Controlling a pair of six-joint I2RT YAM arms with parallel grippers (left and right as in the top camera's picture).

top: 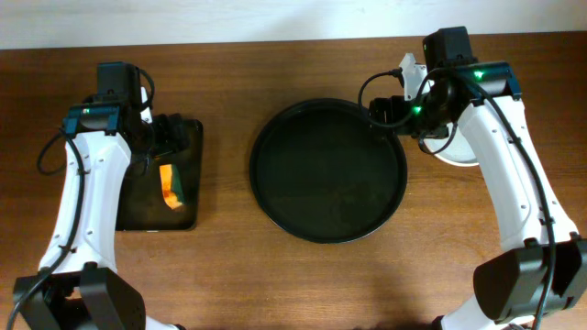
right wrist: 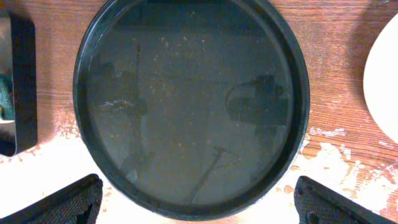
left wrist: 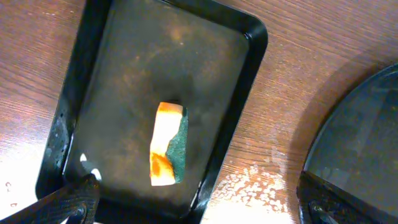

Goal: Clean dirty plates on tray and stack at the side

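Note:
The large round black tray lies at mid-table with nothing on it; in the right wrist view the tray shows only crumbs and reflections. A white plate lies on the table right of the tray, mostly hidden under my right arm; its edge, the plate, shows clean white. Whether more plates lie beneath it I cannot tell. My right gripper hangs open over the tray's right rim, its fingers wide apart. My left gripper is open above the rectangular tray, nothing between its fingers.
A small rectangular black tray sits at the left with an orange, white and green sponge lying loose in it. Wet or worn pale patches mark the wood between the two trays. The wall edge runs along the far side.

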